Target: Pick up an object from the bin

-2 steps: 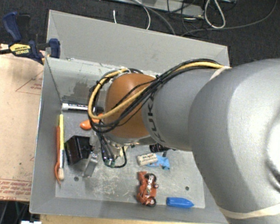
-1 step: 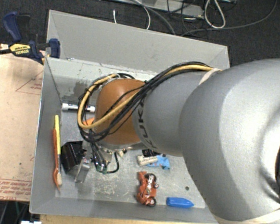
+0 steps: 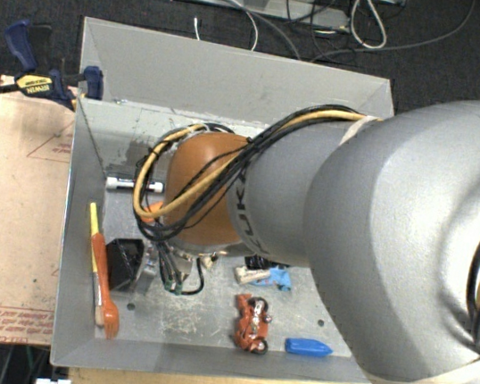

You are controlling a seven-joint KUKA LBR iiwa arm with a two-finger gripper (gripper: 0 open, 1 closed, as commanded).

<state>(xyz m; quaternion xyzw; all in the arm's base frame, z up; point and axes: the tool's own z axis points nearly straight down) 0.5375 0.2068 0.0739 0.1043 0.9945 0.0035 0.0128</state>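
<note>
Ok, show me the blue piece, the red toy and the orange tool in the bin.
blue piece (image 3: 308,347), camera view, its middle.
red toy (image 3: 251,322), camera view, its body.
orange tool (image 3: 99,275), camera view, its shaft.

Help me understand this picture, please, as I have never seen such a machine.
One camera looks down into a grey metal bin. The thick grey tube from the right is a robot arm; the orange cover and cables at its end belong to it. Beneath them its claw hangs low over the bin floor, beside a black block. Also lying loose: an orange-handled tool, a red toy car, a flat blue piece and a white-and-blue piece. Whether the claw holds anything cannot be seen.
</note>
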